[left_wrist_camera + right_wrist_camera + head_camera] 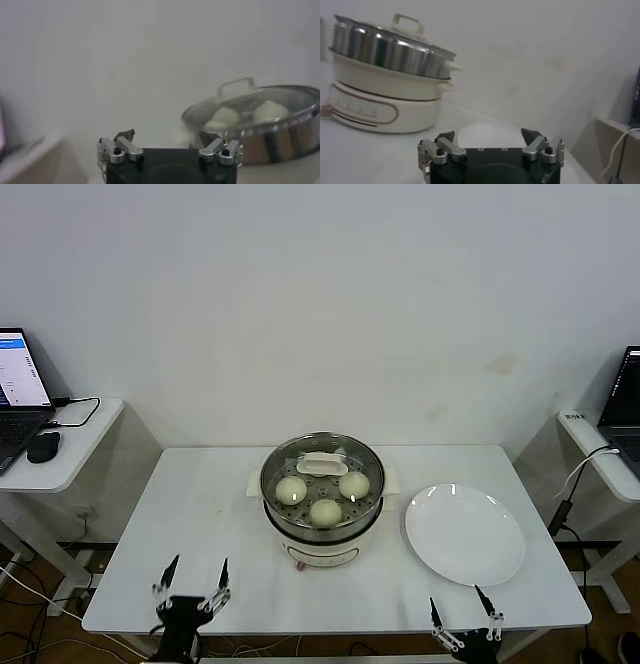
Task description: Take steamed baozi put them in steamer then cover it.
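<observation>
Left gripper (pixel 196 583) and right gripper (pixel 462 616) spread, holding nothing, lower frame, steamer (pixel 322 529) centre with glass cover (pixel 322 475) on, three baozi (pixel 325 511) visible, white plate (pixel 464 534) right, no legible writing

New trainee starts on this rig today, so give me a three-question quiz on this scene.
1. True or false: the cover sits on the steamer.
2. How many baozi show through the glass in the head view?
3. The plate is: A) holding buns, B) bare, C) under the steamer.

Key:
1. True.
2. Three show; the handle may hide more.
3. B. Both the left gripper and right gripper are open, above the table's near edge.
</observation>
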Robot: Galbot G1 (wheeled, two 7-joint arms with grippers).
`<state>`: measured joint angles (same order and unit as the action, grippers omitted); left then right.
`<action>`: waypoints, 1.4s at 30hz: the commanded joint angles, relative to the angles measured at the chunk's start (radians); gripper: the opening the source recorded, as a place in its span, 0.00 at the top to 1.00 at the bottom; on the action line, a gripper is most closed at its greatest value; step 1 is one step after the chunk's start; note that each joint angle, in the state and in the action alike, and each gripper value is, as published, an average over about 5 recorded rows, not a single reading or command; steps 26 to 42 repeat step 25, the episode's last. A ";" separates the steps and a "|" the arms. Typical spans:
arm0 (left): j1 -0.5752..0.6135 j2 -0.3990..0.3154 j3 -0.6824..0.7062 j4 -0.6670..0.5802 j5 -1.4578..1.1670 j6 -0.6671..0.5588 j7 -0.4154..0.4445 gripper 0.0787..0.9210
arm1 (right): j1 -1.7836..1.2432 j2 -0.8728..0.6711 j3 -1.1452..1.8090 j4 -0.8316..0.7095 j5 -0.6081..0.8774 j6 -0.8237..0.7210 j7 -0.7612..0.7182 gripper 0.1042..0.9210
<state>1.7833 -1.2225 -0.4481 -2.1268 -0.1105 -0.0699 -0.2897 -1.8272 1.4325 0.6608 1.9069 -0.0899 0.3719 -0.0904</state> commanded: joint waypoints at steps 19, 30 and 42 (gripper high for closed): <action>0.164 -0.046 -0.049 0.067 -0.145 -0.148 0.040 0.12 | -0.082 -0.047 -0.089 0.082 0.059 -0.065 -0.034 0.12; 0.166 -0.045 -0.046 0.068 -0.137 -0.147 0.042 0.12 | -0.083 -0.047 -0.074 0.078 0.049 -0.061 -0.042 0.12; 0.166 -0.045 -0.046 0.068 -0.137 -0.147 0.042 0.12 | -0.083 -0.047 -0.074 0.078 0.049 -0.061 -0.042 0.12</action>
